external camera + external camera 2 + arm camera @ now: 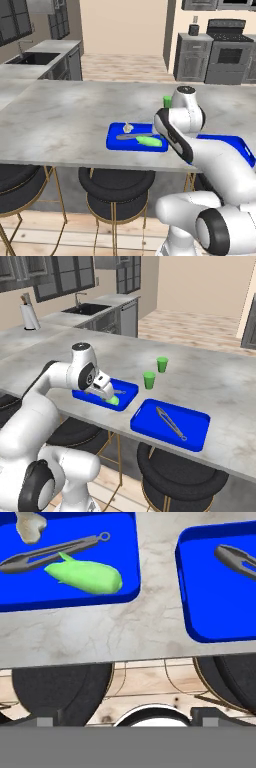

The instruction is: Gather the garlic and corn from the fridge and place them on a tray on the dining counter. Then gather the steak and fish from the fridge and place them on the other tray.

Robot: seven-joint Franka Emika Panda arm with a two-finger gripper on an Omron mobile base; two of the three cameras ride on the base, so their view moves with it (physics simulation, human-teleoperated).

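Observation:
On the dining counter (65, 120) lies a blue tray (117, 143) (30, 587). It holds the off-white garlic (128, 127) (29, 527), the light-green corn (151, 141) (114, 401) (85, 576) and grey tongs (55, 551). To its right is the other tray (150, 428) (215, 607), carrying only a second pair of tongs (170, 423). My gripper (105, 392) (127, 718) hovers over the first tray's near edge, open and empty. The fridge, steak and fish are out of view.
Two green cups (149, 380) (162, 364) stand upright behind the trays. Black round stools (116, 187) sit under the counter's front edge. A wall counter with a sink (35, 59) is at the far left, and a stove (229, 55) at the far right.

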